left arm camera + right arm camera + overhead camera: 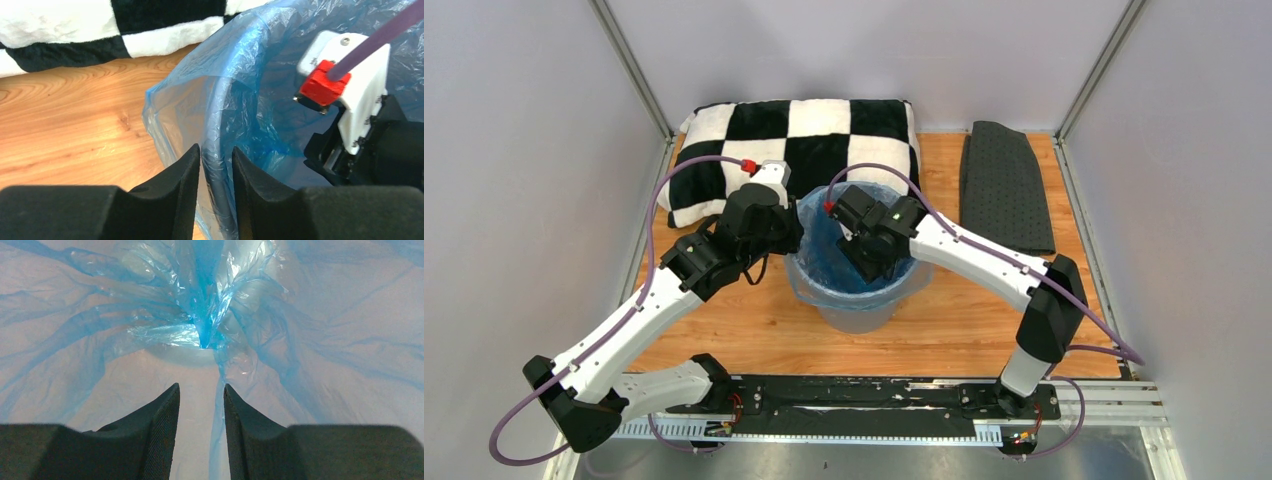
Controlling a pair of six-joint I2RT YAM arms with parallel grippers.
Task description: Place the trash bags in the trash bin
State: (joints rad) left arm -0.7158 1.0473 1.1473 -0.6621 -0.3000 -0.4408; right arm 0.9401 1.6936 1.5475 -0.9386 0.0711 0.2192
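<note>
Left wrist view: the bag (pixel 240 75), already lining the bin (pixel 859 315), is straddled at the rim at 10 o'clock by the part-open left gripper (pixel 216 150). The right gripper (pixel 201 387) is seen part-open inside, nothing clasped, with the bag's gathered bottom at 12 o'clock.

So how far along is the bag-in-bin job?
Done: trash bag lines the trash bin, reaching down to the bottom. In hand: left claw sits part-open around bag film over the rim; right claw sits open inside the bin, holding nothing. Left: probably just withdraw both arms.
</note>
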